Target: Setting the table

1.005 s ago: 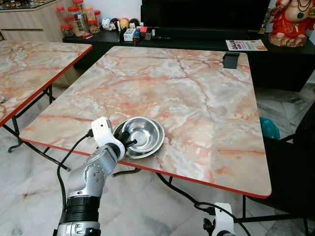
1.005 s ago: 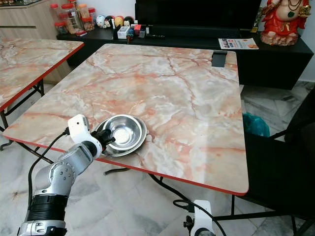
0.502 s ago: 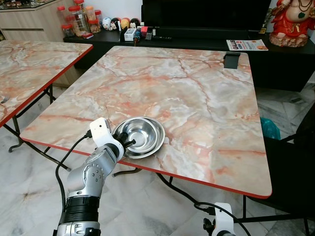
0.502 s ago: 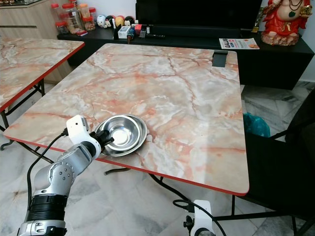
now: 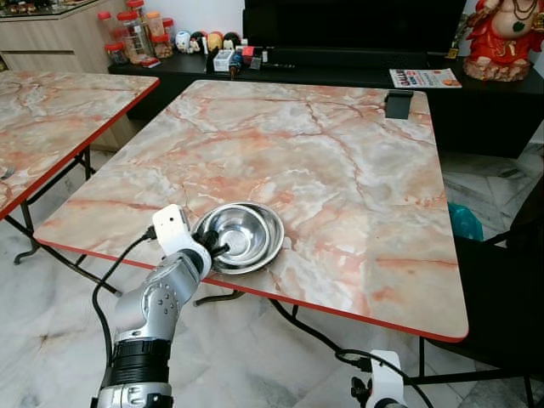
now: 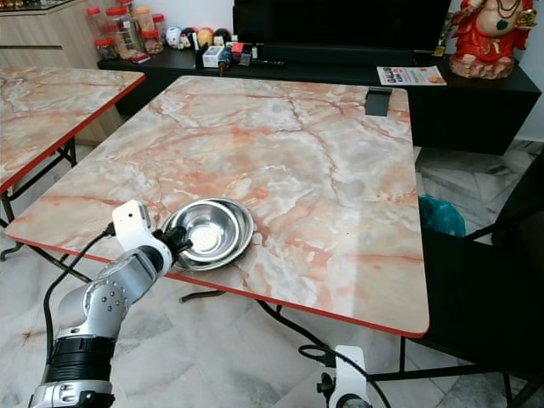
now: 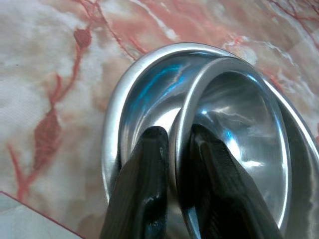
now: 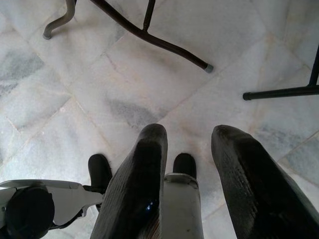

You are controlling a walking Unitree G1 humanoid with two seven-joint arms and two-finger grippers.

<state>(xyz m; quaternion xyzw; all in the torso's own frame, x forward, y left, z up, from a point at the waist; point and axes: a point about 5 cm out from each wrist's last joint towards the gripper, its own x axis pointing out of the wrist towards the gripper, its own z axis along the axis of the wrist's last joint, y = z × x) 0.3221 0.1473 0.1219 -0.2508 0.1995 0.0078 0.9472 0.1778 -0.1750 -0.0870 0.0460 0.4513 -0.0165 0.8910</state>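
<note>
Right gripper hangs above the marble floor, fingers apart. Black table legs cross the floor beyond the fingertips.

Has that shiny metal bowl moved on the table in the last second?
No, or barely. The bowl sits at the same spot beside the table's red near edge, with the left claw shut on its rim.

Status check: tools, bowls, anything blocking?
Left tool pinching inner bowl's rim, nested in outer bowl near table edge. Right tool idle, open. Nothing blocking.
</note>
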